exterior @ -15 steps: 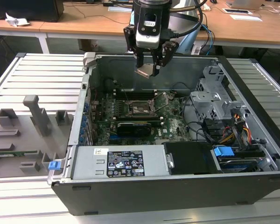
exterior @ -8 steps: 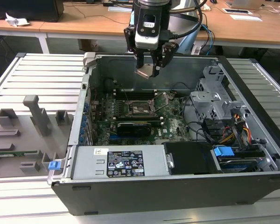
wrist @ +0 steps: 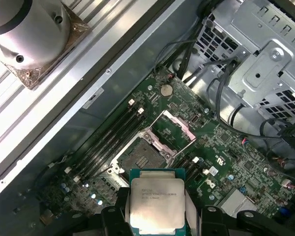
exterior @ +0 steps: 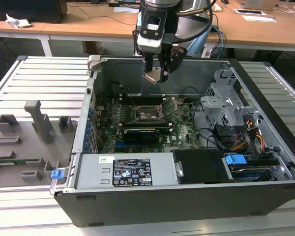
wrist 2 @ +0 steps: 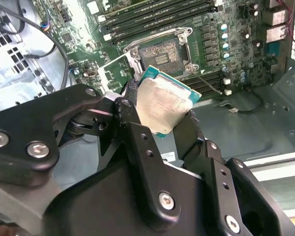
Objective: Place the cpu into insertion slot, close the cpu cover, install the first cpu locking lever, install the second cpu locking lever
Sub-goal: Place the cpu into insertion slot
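cpu (wrist: 157, 204): pale silvery metal lid, smooth, dull scuffed sheen, teal-green rim; between 2 matt black fingers (wrist 2: 127, 109). Beyond the fingertips: cpu cover (wrist: 176, 129), bare silvery metal; motherboard (wrist: 236, 167), green, slightly glossy; case wall (wrist: 44, 147), matt grey metal.

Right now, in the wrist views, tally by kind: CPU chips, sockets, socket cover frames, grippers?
Pale silvery flat square cpu, held in the gripper: 1
Dark square metal-rimmed insertion slot, no chip in it: 1
Thin silver metal-frame cpu cover, swung open: 1
Black gripper, shut on the cpu: 1
Total: 4
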Controlling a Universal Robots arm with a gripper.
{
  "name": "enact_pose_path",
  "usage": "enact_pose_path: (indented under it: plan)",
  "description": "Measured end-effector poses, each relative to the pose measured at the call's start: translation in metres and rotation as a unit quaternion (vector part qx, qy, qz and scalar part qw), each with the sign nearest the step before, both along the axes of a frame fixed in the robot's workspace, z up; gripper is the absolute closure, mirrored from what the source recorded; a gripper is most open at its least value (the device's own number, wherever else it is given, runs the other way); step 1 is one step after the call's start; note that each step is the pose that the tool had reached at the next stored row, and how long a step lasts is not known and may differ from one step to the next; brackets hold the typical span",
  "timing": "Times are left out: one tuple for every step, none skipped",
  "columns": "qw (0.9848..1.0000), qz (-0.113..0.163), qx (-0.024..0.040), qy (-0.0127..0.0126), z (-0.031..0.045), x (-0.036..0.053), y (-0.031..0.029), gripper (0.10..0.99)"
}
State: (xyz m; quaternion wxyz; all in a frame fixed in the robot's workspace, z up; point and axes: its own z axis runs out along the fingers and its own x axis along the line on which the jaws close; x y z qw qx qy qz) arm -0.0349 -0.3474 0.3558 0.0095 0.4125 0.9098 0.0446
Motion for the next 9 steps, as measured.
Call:
enact_pose_path:
  plan:
    - [1.0, -0.007, 0.0, 0.0, -0.0002, 0.0, 0.0, 0.549]
    - [0.9999, -0.011, 0.0, 0.0, -0.0003, 0.0, 0.0, 0.549]
    - [0.9999, -0.014, 0.0, 0.0, -0.0004, 0.0, 0.0, 0.549]
    - [0.9999, -0.016, 0.0, 0.0, -0.0005, 0.0, 0.0, 0.549]
    - [0.9998, -0.018, -0.0001, 0.0, -0.0005, 0.0, 0.0, 0.549]
    - [0.9998, -0.02, 0.0, 0.0, -0.0006, 0.0, 0.0, 0.549]
    - [0.9998, -0.022, 0.0, 0.0, -0.0006, 0.0, 0.0, 0.549]
    - [0.9997, -0.024, 0.0, 0.0, -0.0007, 0.0, 0.0, 0.549]
    - [0.9997, -0.026, -0.0001, 0.0, -0.0007, 0.0, 0.0, 0.549]
